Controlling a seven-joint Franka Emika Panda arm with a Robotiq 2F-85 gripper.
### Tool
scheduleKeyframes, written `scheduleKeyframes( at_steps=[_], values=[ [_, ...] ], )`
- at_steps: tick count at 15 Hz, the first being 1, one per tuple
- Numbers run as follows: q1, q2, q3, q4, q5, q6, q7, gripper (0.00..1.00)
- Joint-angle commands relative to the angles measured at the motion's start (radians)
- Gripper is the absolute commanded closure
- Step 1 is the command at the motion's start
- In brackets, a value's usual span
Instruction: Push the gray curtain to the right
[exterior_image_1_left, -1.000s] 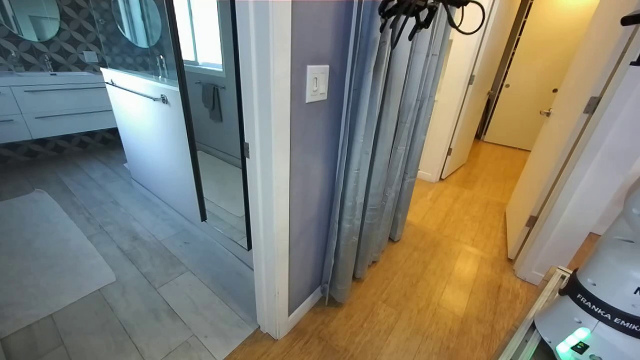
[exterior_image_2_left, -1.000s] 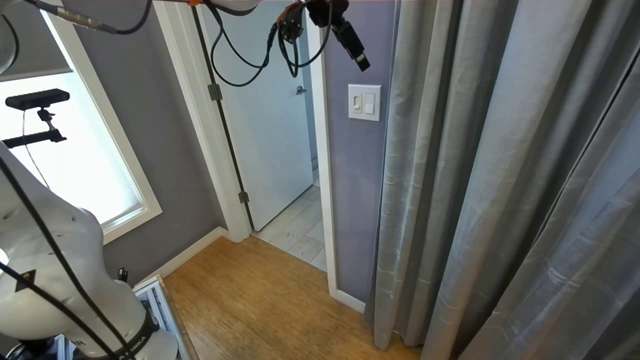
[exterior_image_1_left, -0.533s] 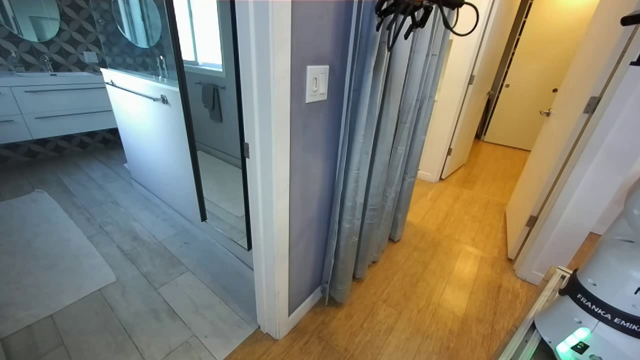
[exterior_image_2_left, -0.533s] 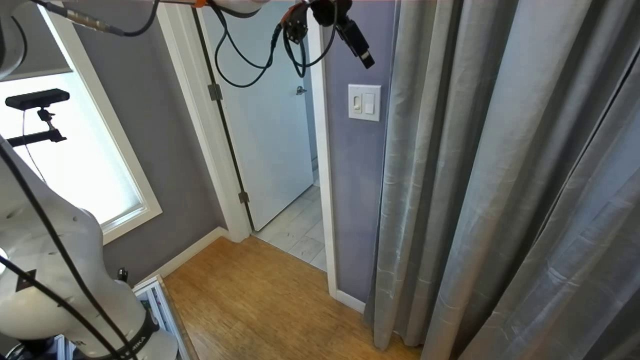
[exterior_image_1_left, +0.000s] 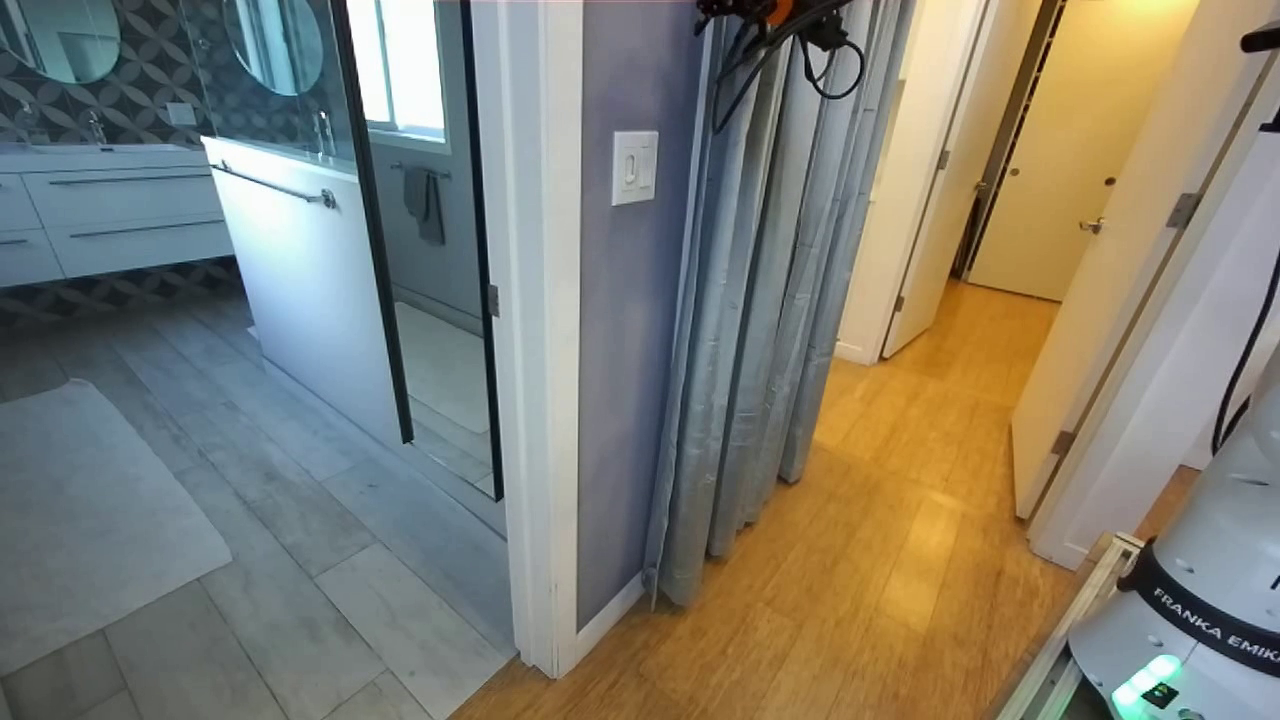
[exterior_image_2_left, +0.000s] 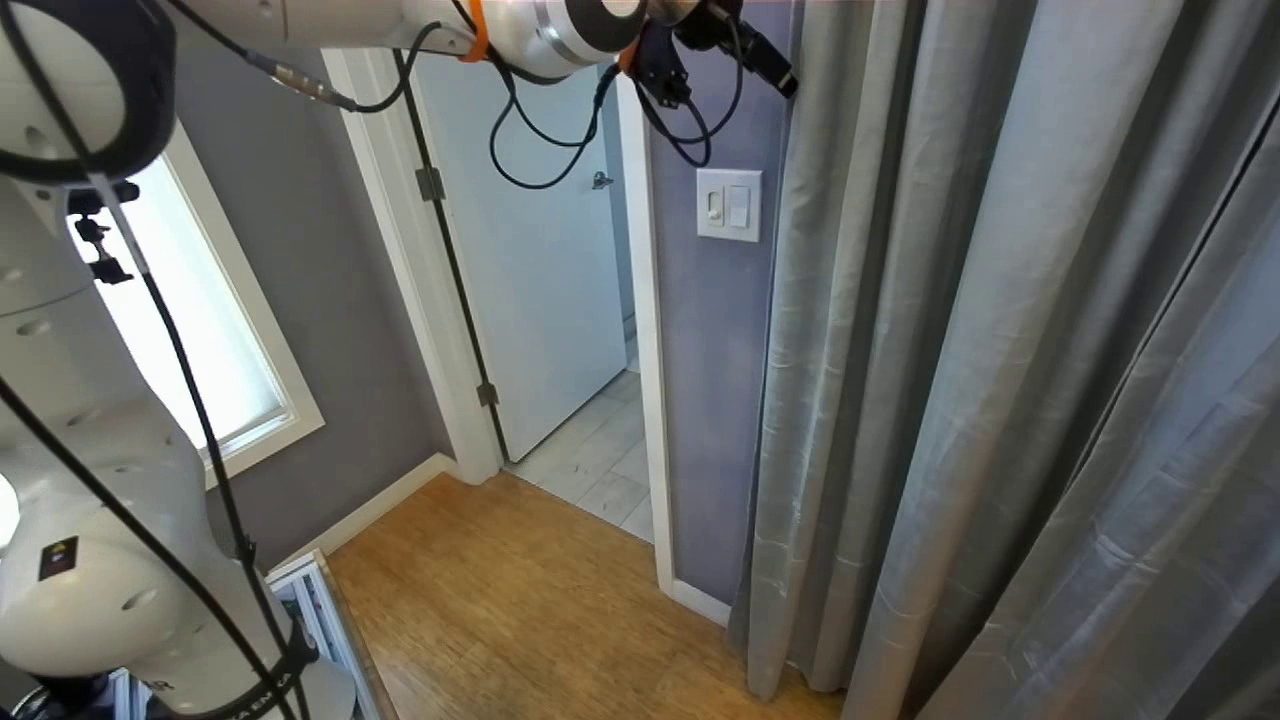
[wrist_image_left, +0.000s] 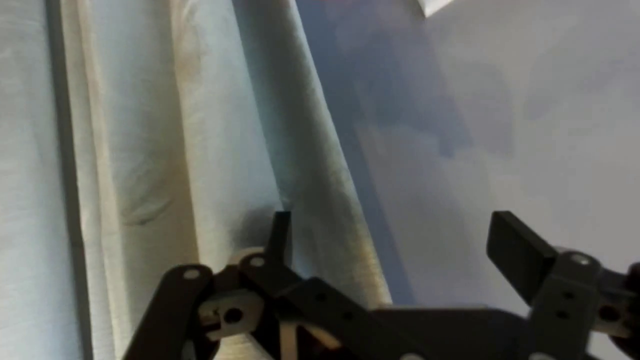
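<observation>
Gray curtain (wrist_image_left: 215, 135): edge visible between spread jaws; depth unclear.

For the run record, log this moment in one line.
task: push curtain right | gripper: open, curtain edge seen between jaws in wrist view | contact: cannot tell | curtain: hanging in pleats

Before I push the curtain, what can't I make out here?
Gray curtain: top cut off by the upper edge in both exterior views.
Gripper: contact with the curtain cannot be told; in the wrist view one finger hides the spot.
White corner: wrist view, cut off by the top edge, too little shows to name it.
</observation>
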Motion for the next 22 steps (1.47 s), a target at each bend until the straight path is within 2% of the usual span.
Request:
scheduleKeyframes(
  at_steps=[1,2,6,9,12,17,22],
  values=[
    [-0.002,0.100,-0.008,0.114,-0.031,0.072,-0.001,0.10],
    [-0.002,0.115,-0.013,0.128,-0.042,0.087,0.005,0.28],
    [0.008,0.141,-0.054,0.167,-0.113,0.072,0.047,0.56],
    [0.014,0.132,-0.088,0.177,-0.175,0.022,0.082,0.78],
    [0.011,0.113,-0.096,0.176,-0.189,-0.054,0.074,0.98],
    [0.006,0.109,-0.090,0.196,-0.172,-0.106,0.056,0.99],
    [-0.027,0.196,-0.149,0.302,-0.190,-0.051,0.096,0.99]
  ],
)
